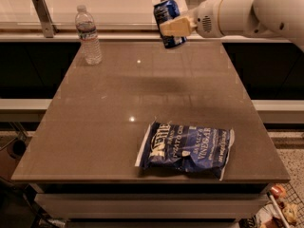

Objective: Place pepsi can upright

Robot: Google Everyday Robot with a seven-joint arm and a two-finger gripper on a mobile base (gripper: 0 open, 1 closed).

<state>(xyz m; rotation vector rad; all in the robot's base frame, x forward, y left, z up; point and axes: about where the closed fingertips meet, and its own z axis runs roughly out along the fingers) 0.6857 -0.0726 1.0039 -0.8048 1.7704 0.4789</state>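
while the hand [175, 27] hung at the upper middle of the frame, it gripped the can [165, 11] around its middle, holding it slightly tilted in the air over the far edge of the surface [109, 108]. a bottle [88, 36] stood upright at upper left, and a chip bag [186, 148] lay flat at lower centre.

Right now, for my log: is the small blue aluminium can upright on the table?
No: the small blue aluminium can hangs tilted in the claw, in the air, clear of the brown table.
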